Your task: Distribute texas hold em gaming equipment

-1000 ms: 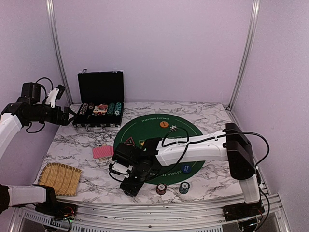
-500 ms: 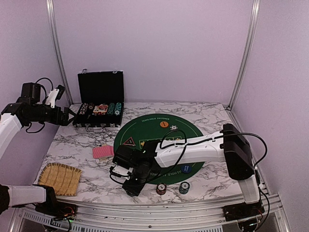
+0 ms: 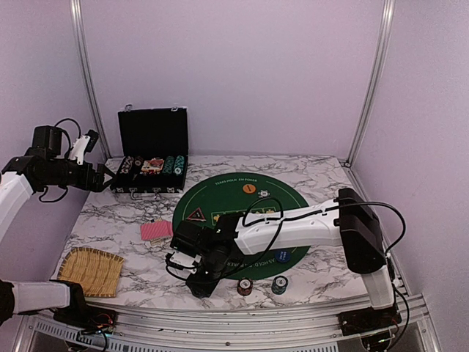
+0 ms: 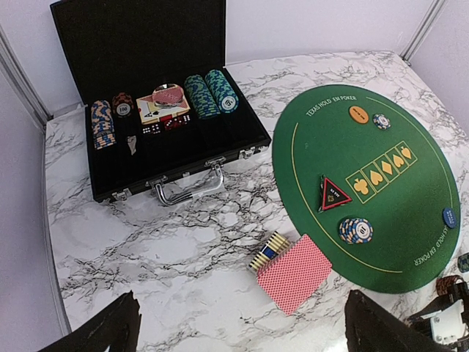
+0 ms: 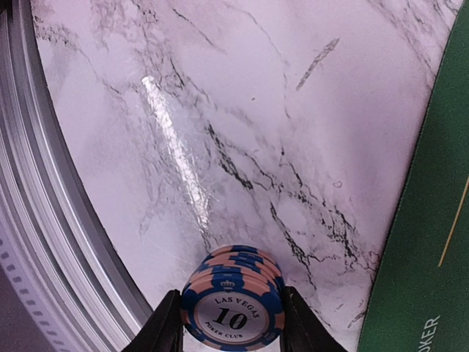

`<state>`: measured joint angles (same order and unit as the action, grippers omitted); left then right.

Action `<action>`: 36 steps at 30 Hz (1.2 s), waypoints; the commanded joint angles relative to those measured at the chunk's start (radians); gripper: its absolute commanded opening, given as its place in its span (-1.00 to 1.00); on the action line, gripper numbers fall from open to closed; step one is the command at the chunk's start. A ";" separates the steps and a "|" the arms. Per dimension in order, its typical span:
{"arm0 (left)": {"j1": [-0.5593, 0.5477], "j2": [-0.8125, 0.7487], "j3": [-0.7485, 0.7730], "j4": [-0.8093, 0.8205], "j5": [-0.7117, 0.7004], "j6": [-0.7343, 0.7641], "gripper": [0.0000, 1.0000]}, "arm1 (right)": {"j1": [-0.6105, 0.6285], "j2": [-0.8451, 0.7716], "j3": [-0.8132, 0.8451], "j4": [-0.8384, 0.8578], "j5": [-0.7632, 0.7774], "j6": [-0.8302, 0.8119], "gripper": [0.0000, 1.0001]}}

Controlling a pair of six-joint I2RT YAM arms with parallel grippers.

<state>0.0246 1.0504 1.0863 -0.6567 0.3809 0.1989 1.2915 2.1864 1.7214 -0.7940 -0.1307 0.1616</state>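
Observation:
A stack of blue-and-pink poker chips (image 5: 233, 312) marked 10 stands on the marble near the front rail, and my right gripper (image 5: 232, 321) is shut on it, one finger on each side. In the top view that gripper (image 3: 201, 283) is low at the front, left of a red chip stack (image 3: 245, 286) and a green chip stack (image 3: 279, 284). Red-backed cards (image 4: 295, 273) lie beside the green felt (image 4: 410, 183). The felt carries a dark triangular marker (image 4: 334, 193), another blue chip stack (image 4: 355, 230), an orange button (image 4: 358, 114) and a blue button (image 4: 449, 217). My left gripper (image 4: 240, 326) hangs open, high above the marble.
The black chip case (image 3: 152, 132) stands open at the back left, with chip rows and dice (image 4: 163, 126) inside. A woven straw mat (image 3: 91, 271) lies at the front left corner. The right arm (image 3: 293, 227) stretches across the felt. Metal frame posts stand at the back corners.
The right gripper's fingers have come together on the blue-and-pink chip stack, and the gripper has shifted slightly. The left arm has not moved.

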 commanded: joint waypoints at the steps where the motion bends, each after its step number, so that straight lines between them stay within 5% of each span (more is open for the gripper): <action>1: 0.003 -0.020 0.018 -0.020 -0.006 0.011 0.98 | 0.008 -0.017 0.013 0.001 -0.012 0.016 -0.77; 16: 0.003 -0.017 0.024 -0.022 -0.005 0.011 0.98 | -0.065 -0.163 -0.026 -0.011 -0.012 0.057 -0.86; 36: 0.003 -0.018 0.020 -0.022 0.003 0.014 0.98 | -0.349 -0.366 -0.517 0.106 0.087 0.106 -0.87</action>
<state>0.0246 1.0500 1.0863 -0.6575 0.3813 0.2028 0.9684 1.8721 1.2346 -0.7483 -0.0681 0.2443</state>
